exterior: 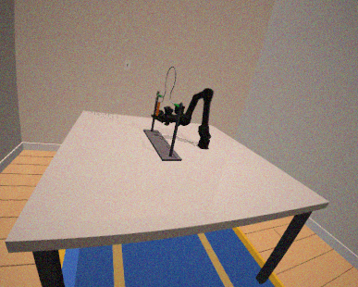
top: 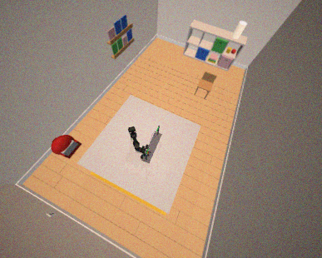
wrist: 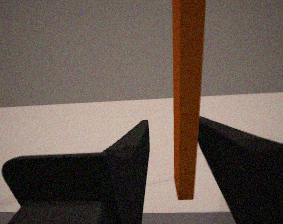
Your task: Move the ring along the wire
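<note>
The wire stand has a dark base plate [exterior: 162,146] [top: 154,144] on the table [exterior: 127,194], with two posts and a thin grey wire [exterior: 169,74] arching between them. The orange handle [exterior: 158,109] [wrist: 187,100] hangs straight down by the far post [exterior: 153,121], under that post's green part [exterior: 159,95]. The ring itself is too small to make out. My gripper [wrist: 170,124] [exterior: 166,116] [top: 145,153] is open. Its two dark fingers stand on either side of the handle's lower end. In the wrist view the handle is close to the right finger, with a gap to the left finger.
The near post [exterior: 174,135] with its green top [exterior: 177,106] stands just in front of the gripper. The arm's base [exterior: 203,139] stands to the right of the stand. A chair [top: 206,82], a shelf [top: 215,45] and a red object [top: 64,144] are far off on the floor.
</note>
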`<action>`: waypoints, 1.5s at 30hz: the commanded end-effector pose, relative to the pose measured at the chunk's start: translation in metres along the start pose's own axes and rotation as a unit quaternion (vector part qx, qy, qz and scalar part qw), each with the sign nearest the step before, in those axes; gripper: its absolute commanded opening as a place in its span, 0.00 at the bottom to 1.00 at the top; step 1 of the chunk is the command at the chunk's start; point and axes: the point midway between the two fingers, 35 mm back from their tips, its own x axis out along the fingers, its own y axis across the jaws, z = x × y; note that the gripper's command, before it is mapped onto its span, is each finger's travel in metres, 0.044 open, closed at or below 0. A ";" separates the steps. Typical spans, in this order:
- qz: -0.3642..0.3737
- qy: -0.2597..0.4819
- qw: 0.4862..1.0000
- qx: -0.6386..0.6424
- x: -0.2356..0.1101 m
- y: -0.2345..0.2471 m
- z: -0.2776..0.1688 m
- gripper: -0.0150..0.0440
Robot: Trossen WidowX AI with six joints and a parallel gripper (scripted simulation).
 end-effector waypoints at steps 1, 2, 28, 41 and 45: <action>-0.002 0.002 1.000 0.003 0.000 -0.001 -0.001 0.53; -0.002 0.002 1.000 0.003 0.000 -0.001 -0.001 0.53; -0.001 0.000 1.000 0.001 0.000 -0.002 0.006 0.00; -0.002 0.000 1.000 0.003 0.000 -0.003 0.016 0.00; -0.002 0.000 1.000 0.003 0.000 -0.003 0.016 0.00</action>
